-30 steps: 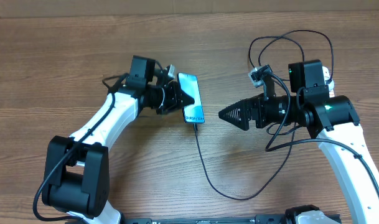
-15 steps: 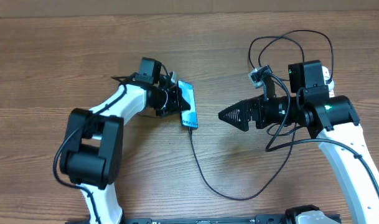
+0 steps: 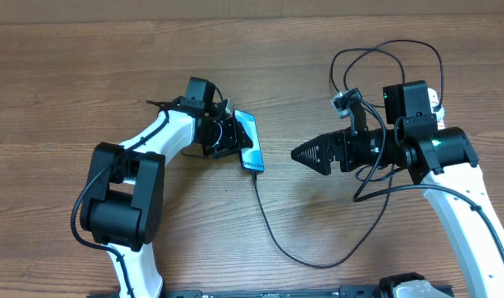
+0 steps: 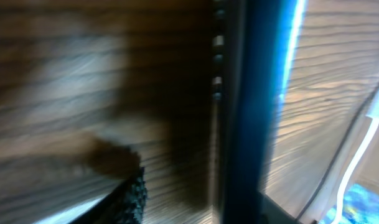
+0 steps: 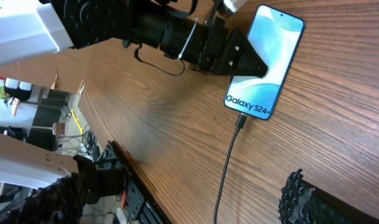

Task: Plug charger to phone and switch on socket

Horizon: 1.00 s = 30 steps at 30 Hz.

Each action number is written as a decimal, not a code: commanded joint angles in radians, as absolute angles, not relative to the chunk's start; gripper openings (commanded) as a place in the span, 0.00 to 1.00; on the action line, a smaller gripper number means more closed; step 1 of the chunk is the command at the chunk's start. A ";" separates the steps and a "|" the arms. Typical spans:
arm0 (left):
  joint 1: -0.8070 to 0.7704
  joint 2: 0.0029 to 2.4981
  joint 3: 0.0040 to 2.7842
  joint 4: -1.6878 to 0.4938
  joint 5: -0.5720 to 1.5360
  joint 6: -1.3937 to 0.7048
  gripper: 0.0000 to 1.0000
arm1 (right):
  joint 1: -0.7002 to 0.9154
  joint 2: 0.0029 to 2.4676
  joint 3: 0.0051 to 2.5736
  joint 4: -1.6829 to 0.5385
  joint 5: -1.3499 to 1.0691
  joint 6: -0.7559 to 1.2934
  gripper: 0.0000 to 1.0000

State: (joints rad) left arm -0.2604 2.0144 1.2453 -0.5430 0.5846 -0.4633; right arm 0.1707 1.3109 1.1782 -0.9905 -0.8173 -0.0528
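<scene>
Black and pointed, the left gripper (image 3: pixel 232 137) sits against the left long edge of the phone (image 3: pixel 249 141), and in the right wrist view its tip overlaps the screen. I cannot tell whether it pinches the phone or only touches it. Its own camera gives just a blur of the phone's rim edge-on and one ribbed finger (image 4: pixel 132 194).

The phone lies mid-table on the wood (image 3: pixel 69 74), screen up, just beside that gripper and well apart from the right one. Its long axis runs from far side to near side, leaning slightly. The "Galaxy" end, with the port, points toward the robot. The charger (image 5: pixel 230 160) is seated in that port, and its cable loops over the table toward the right arm.

The right gripper (image 3: pixel 295 153) hovers with fingers spread wide, holding nothing, aimed at the phone. I cannot make out the socket; it may be hidden behind the right arm.

The main risk, I judge, is the connector coming out. A drag or twist from the left gripper as it leaves could shift the phone against the cable. The right arm, swinging off to find the switch, could also snag the slack loop and tug the charger free.
</scene>
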 commanded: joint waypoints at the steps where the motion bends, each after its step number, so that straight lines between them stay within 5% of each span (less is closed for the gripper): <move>1: -0.258 2.014 1.264 -0.575 0.490 -0.448 0.50 | 0.169 1.296 1.198 -1.000 -0.808 -0.058 1.00; 12: -0.258 2.014 1.264 -0.604 0.487 -0.449 0.52 | 0.169 1.296 1.198 -1.014 -0.808 -0.058 1.00; 17: -0.246 2.014 1.283 -0.658 0.490 -0.450 0.74 | 0.167 1.296 1.198 -1.013 -0.795 -0.057 1.00; 22: -0.214 2.014 1.349 -0.764 0.487 -0.447 0.76 | 0.160 1.296 1.217 -1.015 -0.739 -0.046 1.00; 30: -0.185 1.957 1.546 -0.963 0.436 -0.357 0.77 | -0.056 1.296 1.287 -1.019 -0.728 -0.027 1.00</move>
